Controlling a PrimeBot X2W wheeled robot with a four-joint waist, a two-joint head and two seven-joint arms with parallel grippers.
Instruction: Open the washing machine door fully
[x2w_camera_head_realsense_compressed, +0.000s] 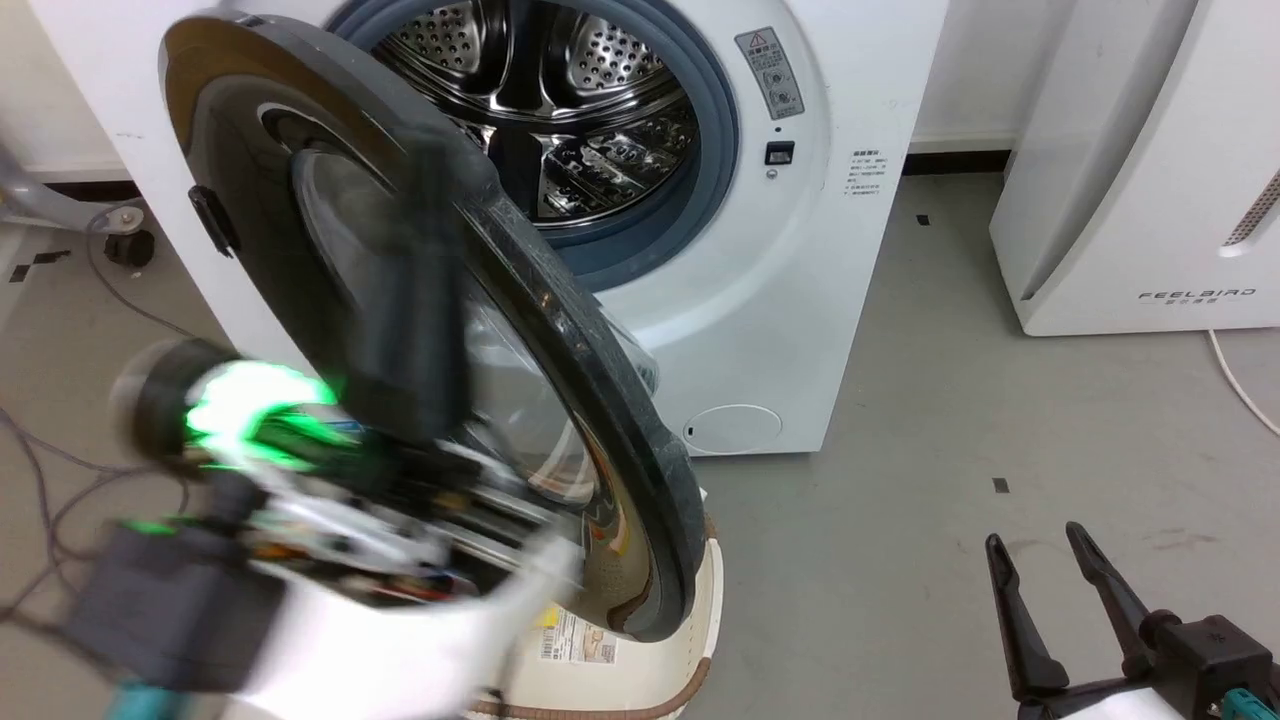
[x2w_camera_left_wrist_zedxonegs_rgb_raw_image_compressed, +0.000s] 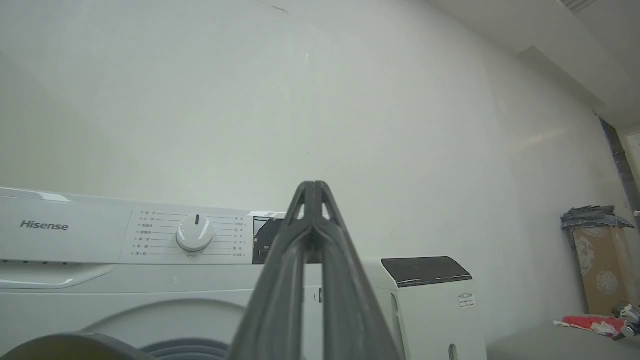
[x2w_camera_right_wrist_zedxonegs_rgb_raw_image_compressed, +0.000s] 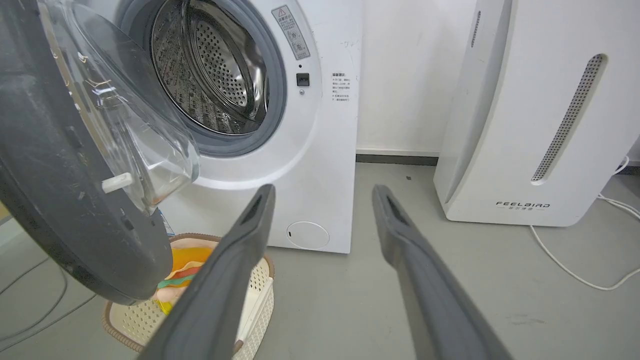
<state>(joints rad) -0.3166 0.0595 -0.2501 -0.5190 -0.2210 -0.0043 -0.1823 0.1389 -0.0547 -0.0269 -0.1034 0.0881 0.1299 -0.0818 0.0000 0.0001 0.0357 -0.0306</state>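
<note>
Black washing machine door (x2w_camera_head_realsense_compressed: 596, 372) stands ajar (steel drum (x2w_camera_head_realsense_compressed: 560, 90) exposed).

grey floor (x2w_camera_head_realsense_compressed: 900, 450), washing machine (x2w_camera_head_realsense_compressed: 780, 330), white feelbird appliance (x2w_camera_head_realsense_compressed: 1130, 200), cream basket (x2w_camera_right_wrist_zedxonegs_rgb_raw_image_compressed: 135, 322), white cable (x2w_camera_head_realsense_compressed: 1243, 391)

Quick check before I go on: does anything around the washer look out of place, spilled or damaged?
Nothing looks damaged or spilled. One thing to watch: a cream laundry basket holding coloured cloth sits on the floor right under the lower rim of the half-open washing machine door. I cannot tell whether the rim clears it.
</note>
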